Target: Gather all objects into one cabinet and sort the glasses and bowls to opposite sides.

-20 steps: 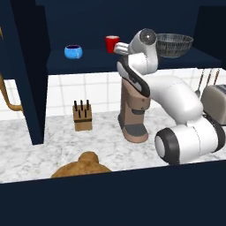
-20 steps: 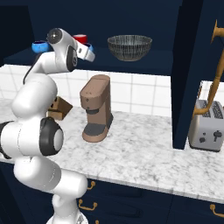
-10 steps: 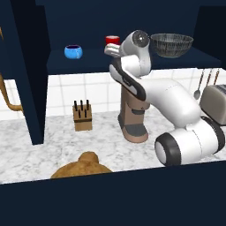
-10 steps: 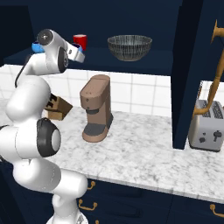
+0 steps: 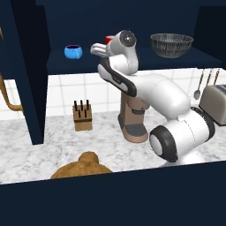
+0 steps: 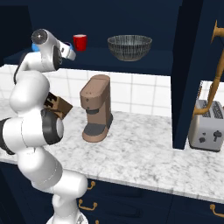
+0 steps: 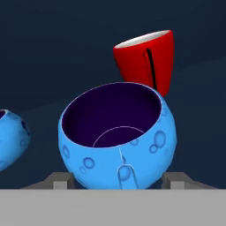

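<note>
The white arm [image 6: 37, 131] was seen rising at the left, its hand raised to the shelf of the navy cabinet [image 6: 131, 61]. A red cup [image 6: 80, 42] was observed upright on that shelf, well apart from the grey mesh bowl [image 6: 129, 47] to its right. On the marble counter [image 6: 144, 162] a brown coffee machine [image 6: 96, 114] was noted, and a toaster [image 6: 207, 126] further right

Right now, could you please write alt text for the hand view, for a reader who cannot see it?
A bright-blue bowl with a dark navy inside sits between the two fingertips of the gripper. Behind it stands a red cup, and part of a second blue bowl shows at the left edge.
</note>
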